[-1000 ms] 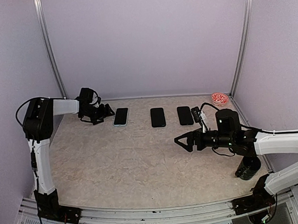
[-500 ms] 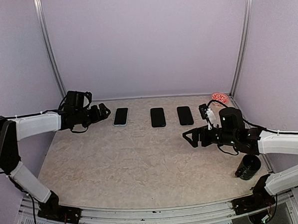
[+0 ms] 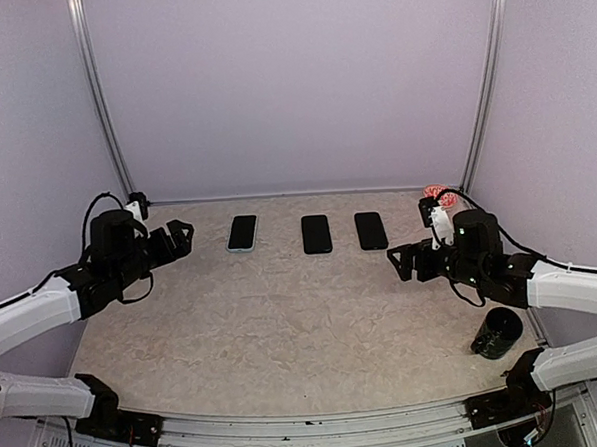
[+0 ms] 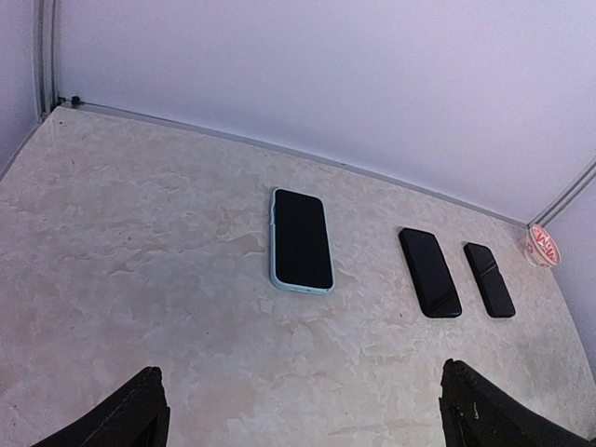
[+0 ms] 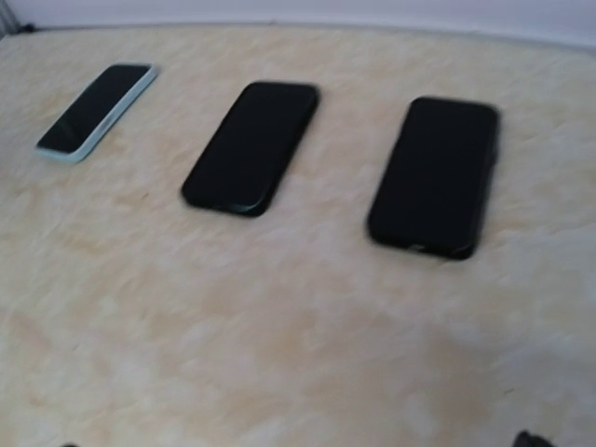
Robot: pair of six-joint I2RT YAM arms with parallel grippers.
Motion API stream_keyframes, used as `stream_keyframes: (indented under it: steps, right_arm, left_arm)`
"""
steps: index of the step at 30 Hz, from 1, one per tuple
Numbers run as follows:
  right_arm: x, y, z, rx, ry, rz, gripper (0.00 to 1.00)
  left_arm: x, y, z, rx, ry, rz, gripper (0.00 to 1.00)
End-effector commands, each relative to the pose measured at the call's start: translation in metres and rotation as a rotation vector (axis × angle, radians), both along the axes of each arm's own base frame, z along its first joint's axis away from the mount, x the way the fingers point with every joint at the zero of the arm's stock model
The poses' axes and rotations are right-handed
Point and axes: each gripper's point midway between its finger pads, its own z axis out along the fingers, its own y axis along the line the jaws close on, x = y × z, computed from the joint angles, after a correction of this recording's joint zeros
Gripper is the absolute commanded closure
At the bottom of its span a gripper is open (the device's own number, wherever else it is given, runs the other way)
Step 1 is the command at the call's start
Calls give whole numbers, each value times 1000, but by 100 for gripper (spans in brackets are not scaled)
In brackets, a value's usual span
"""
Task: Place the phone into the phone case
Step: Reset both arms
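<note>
Nearest the bases, a black cup [image 3: 498, 332] stands upright on the mottled beige table [image 3: 283, 314], just beside the right arm's forearm. Further in, the left gripper [image 3: 182, 233] hangs over the table's left side with nothing between its jaws; in its wrist view the two dark fingers [image 4: 140, 414] sit at opposite bottom corners, spread wide. The right gripper [image 3: 398, 262] hovers over the right side, pointing toward the middle. Only the dark fingertips [image 5: 531, 438] poke into the bottom edge of its wrist view, far apart, so it too is spread and holds nothing. Beyond both, three flat slabs lie face up in a row near the back wall, well apart from either gripper and separate from each other. The blue-rimmed phone [image 3: 242, 232] is leftmost, a black face inside a pale blue border, apparently seated in a case. The middle black slab [image 3: 316, 234] and the right black slab [image 3: 370, 230] are dark all over, and whether each is a phone or a case cannot be told. Farthest back, a small red-patterned dish [image 3: 438, 194] sits in the right rear corner.
</note>
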Motion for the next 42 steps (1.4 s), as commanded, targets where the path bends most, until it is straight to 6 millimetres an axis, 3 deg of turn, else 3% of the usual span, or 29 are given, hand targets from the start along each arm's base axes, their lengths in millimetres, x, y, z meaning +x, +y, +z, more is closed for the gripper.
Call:
stream_keyframes:
  steps: [1, 9, 16, 22, 27, 42]
  right_arm:
    - [6, -19, 15, -30, -106, -49, 0]
    - [-1, -51, 55, -22, -279, -149, 0]
    - [0, -62, 42, -67, -221, -201, 0]
    - [6, -53, 31, -88, -183, -172, 0]
    - [5, -48, 34, -77, -201, -144, 0]
    - [-11, -66, 45, -44, -264, -189, 0]
  left_arm:
    - [-21, 23, 12, -10, -107, 76, 1]
    - [-54, 40, 5, -12, -191, 107, 1]
    - [-74, 55, 16, -32, -307, 150, 1]
    - [-79, 63, 15, -30, -333, 175, 1]
    - [-76, 62, 7, 3, -300, 185, 1]
    - [-84, 69, 1, -6, -305, 209, 1]
